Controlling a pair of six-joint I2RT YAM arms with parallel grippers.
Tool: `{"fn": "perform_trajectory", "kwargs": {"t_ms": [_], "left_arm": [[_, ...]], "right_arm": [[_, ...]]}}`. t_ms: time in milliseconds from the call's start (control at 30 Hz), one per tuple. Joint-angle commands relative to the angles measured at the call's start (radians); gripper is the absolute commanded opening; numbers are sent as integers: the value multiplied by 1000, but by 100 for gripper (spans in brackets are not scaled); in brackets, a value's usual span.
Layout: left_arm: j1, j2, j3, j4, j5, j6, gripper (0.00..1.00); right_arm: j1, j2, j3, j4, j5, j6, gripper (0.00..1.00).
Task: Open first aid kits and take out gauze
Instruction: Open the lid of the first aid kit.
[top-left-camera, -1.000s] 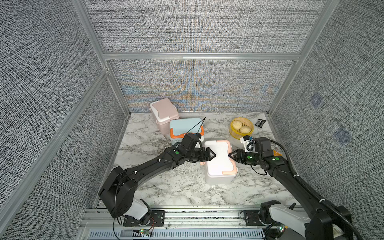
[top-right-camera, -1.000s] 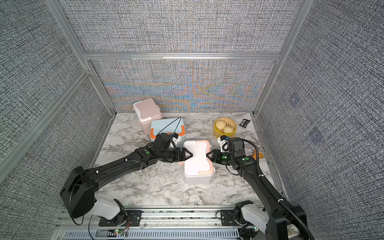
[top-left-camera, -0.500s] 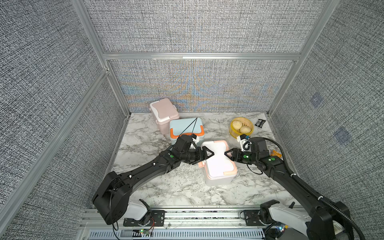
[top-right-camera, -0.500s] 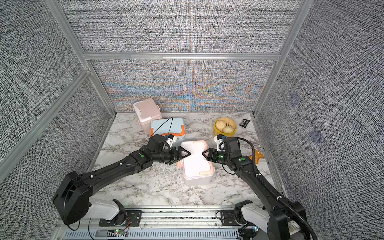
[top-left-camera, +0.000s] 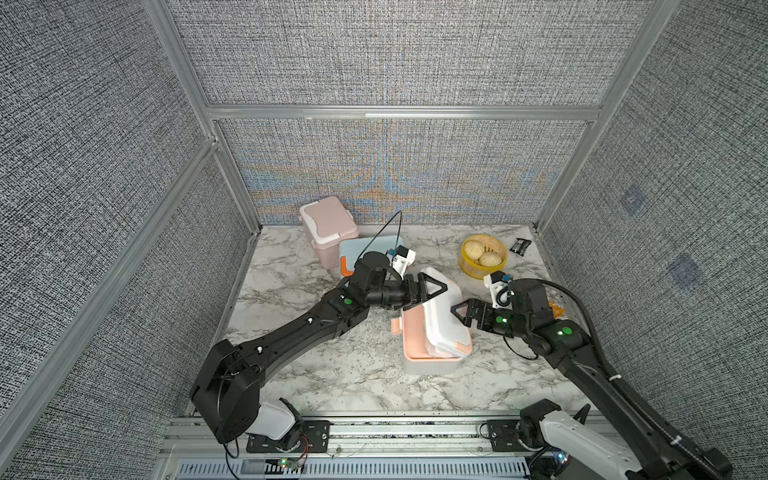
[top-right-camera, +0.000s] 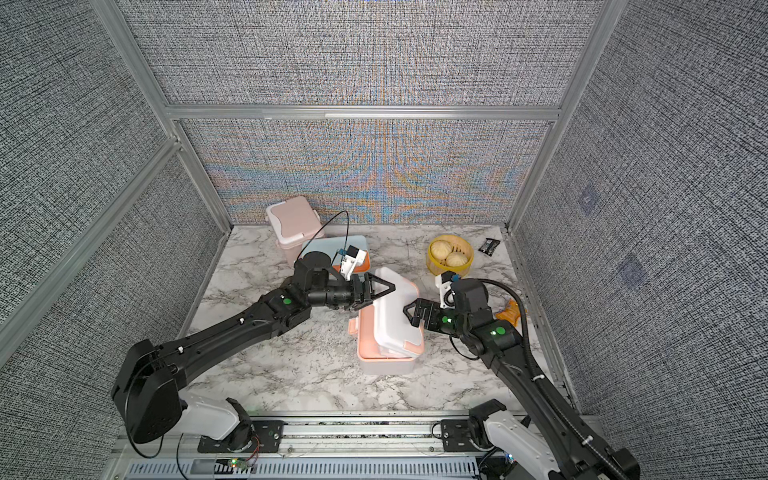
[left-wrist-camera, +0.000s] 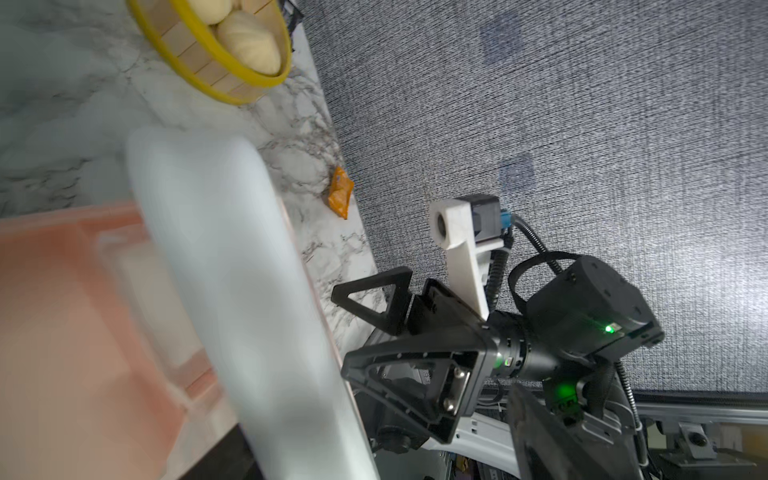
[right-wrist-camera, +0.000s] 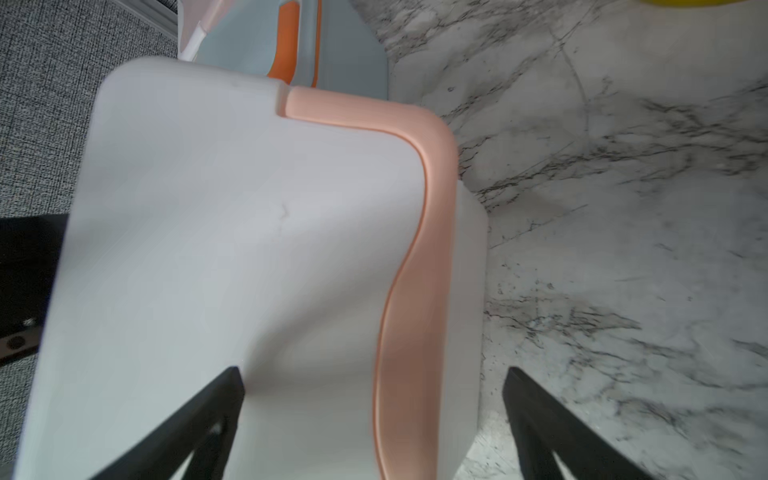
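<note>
From where I stand, the left gripper (top-left-camera: 438, 293) has the far-left edge of the white kit's lid (top-left-camera: 440, 320) between its open jaws. One black finger (top-left-camera: 443, 286) lies across the top of the lid and the other is hidden beneath it, the jaws standing far wider than the lid's thickness and not closed on it. The lid hangs tilted, its left side up clear of the peach rim (top-left-camera: 412, 336) and its right side low against the box. Across from it the right gripper (top-left-camera: 459, 318) is spread wide and holds nothing. In the right wrist view its fingers (right-wrist-camera: 199, 415) stand to either side of the kit's edge, and bare marble shows between the box and one finger. The white kit (top-left-camera: 428, 365) itself sits upright a little right of the middle of the bench (top-left-camera: 316, 374). Its inside is shaded by the lid in both top views and blurred in the left wrist view, so I cannot tell whether gauze lies there. Farther out, the pink kit (top-left-camera: 328, 226) stands shut at the far edge, toward the left corner. The blue kit (top-left-camera: 351, 249) lies just beside it, nearer the middle and partly behind the left wrist. A yellow basket (top-left-camera: 469, 272) of buns (top-left-camera: 473, 248) sits near the far-right corner, with a small black packet (top-left-camera: 520, 246) right in that corner. An orange wrapper (left-wrist-camera: 340, 193) lies by the right edge.
</note>
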Motion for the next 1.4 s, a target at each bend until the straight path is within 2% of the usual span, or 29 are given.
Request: {"fn": "perform_trajectory", "kwargs": {"t_ms": [0,267,500,633,800,967,1167,1367], "left_arm": [[-20,39,77,34,31,5,82],[-100,204,339,-95,-16,71,82],[-181,435,689,-327,-53,165,83],[-190,493,809,-453,-76,237,88],[-188,432,810,-592,-189,376,100],[-182,353,764,-674,-273,459,100],[-176,221,600,-703,-417,507,100],[-162,140,433,-681,-560,510,99]], "right_arm": [[3,-76,32,-163,188,14,99],[1,-247,154,-393,484,99,99],[1,-333,234,-462,540,92,99],[1,-341,256,-478,541,77,99],[1,-330,279,-500,529,54,99],[2,-323,285,-494,492,29,99],[1,-307,303,-461,394,-38,97],[1,-272,300,-473,417,-42,95]]}}
